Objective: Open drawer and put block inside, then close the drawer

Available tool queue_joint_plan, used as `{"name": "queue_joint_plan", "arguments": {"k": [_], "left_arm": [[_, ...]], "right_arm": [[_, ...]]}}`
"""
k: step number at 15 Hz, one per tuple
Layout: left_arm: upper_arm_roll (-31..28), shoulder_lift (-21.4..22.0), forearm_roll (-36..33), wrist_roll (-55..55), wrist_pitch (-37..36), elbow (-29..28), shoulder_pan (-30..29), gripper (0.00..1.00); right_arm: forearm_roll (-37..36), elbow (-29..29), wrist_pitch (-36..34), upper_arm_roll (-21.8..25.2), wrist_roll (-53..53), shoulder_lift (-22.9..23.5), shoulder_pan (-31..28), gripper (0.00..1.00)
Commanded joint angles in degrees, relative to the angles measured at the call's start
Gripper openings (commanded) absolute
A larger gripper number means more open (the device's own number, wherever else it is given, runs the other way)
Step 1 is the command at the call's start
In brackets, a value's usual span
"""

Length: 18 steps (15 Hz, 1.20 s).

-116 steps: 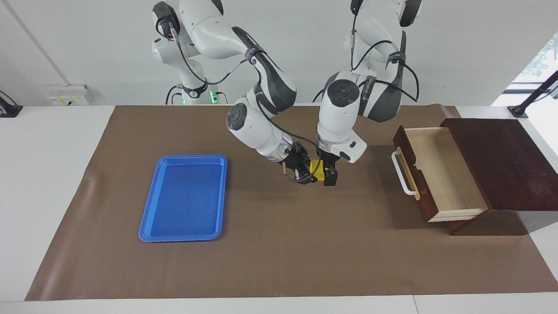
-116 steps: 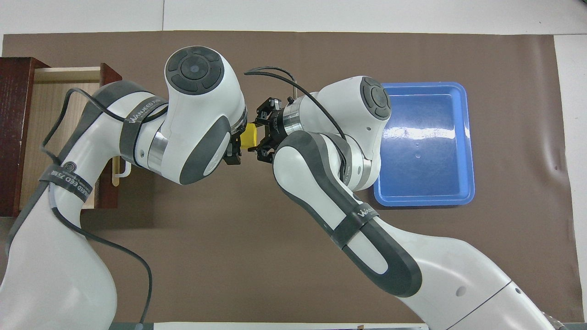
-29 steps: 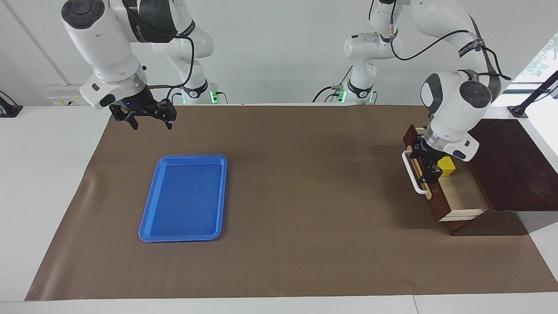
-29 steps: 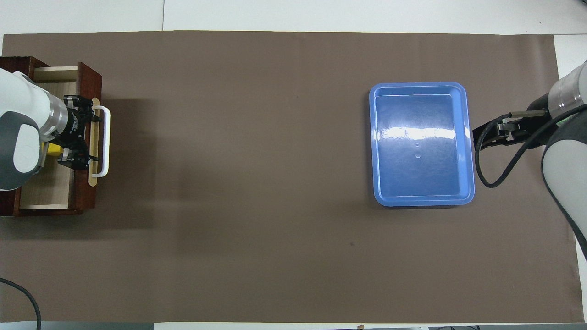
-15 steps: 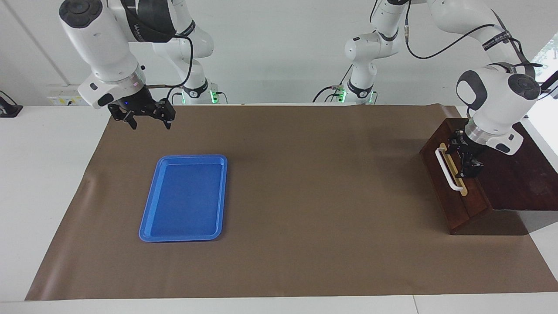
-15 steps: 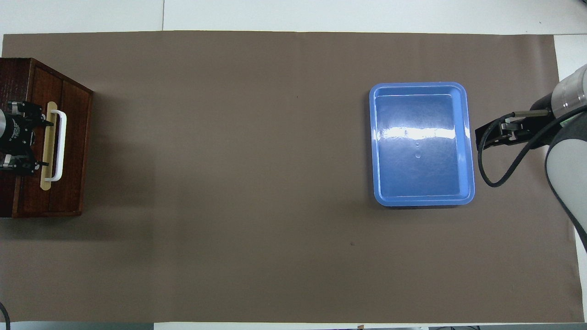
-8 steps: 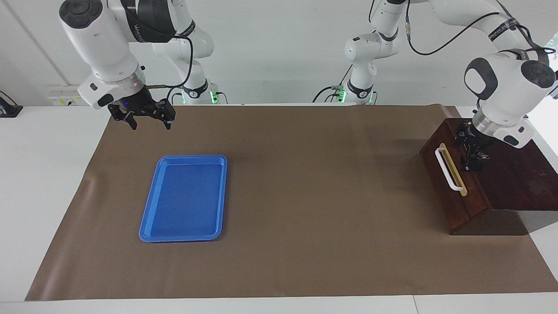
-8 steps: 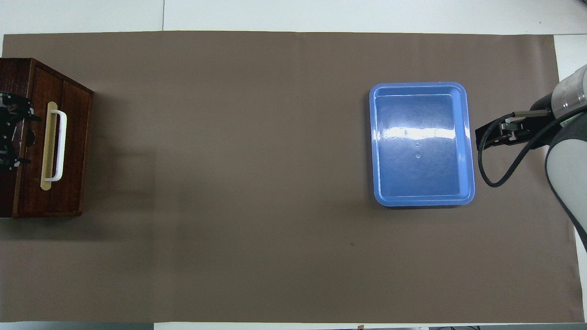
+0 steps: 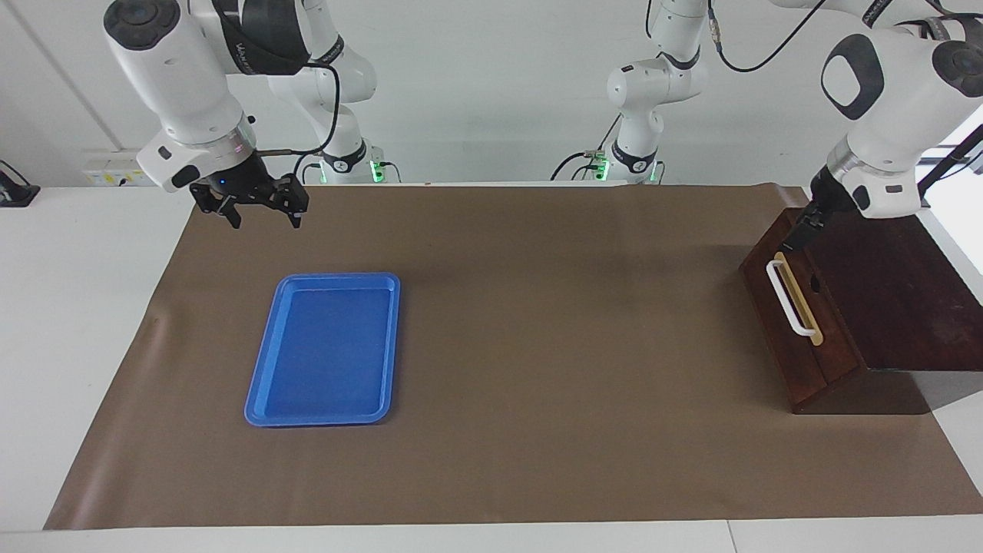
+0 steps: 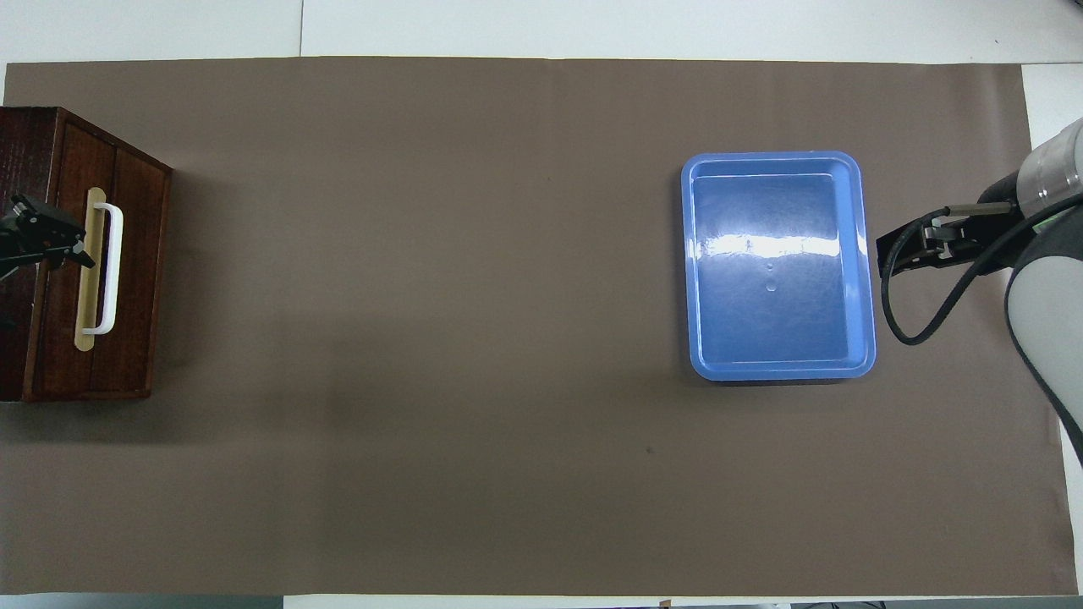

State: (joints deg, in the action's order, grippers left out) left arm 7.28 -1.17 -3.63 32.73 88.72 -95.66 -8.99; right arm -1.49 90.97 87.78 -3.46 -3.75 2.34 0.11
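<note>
Sitting flush in its cabinet [image 9: 906, 292] at the left arm's end of the table [image 9: 46, 322], the drawer [image 9: 791, 330] is shut, its white handle [image 9: 785, 298] facing the middle of the mat [image 9: 537, 346]. No block is to be seen, so it is judged to lie inside the drawer. The left pincer [image 9: 806, 223] is raised over the cabinet's edge above the handle, its fingers parted and nothing held. The right pincer [image 9: 252, 201] waits in the air near the blue tray [image 9: 326, 349], spread wide and empty. The drawer is judged to be stiff wood that slides readily; should it need moving, the bar handle would best be taken at its middle. The block, small and light, would be gripped across two flat faces.
</note>
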Motion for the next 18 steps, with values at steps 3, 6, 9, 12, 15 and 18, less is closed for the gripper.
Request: {"name": "queue_joint_plan", "arguments": {"k": [3, 6, 9, 12, 15, 18], "left_arm": [[-1.03, 1.97, 2.14, -19.35, -2.59, -2.26, 2.04, 1.00], [-1.65, -1.38, 2.92, -21.39, -6.70, 5.30, 4.59, 1.00], [-1.65, -0.77, 3.63, -24.54, -5.58, 4.70, 4.95, 1.00], [-1.91, 1.16, 3.72, -31.85, -3.47, 1.36, 4.77, 1.00], [-2.18, 1.69, 3.54, -31.68, -4.51, 2.50, 4.95, 1.00], [-2.09, 2.49, 3.54, -31.68, -3.99, 1.88, 6.26, 1.00]], "right_arm": [[-0.09, 0.52, -0.51, -0.49, 0.85, -0.85, -0.90, 1.00], [-0.09, 0.52, -0.51, -0.49, 0.85, -0.85, -0.90, 1.00], [-0.09, 0.52, -0.51, -0.49, 0.85, -0.85, -0.90, 1.00], [-0.09, 0.52, -0.51, -0.49, 0.85, -0.85, -0.90, 1.00], [-0.09, 0.52, -0.51, -0.49, 0.85, -0.85, -0.90, 1.00], [-0.09, 0.52, -0.51, -0.49, 0.85, -0.85, -0.90, 1.00]]}}
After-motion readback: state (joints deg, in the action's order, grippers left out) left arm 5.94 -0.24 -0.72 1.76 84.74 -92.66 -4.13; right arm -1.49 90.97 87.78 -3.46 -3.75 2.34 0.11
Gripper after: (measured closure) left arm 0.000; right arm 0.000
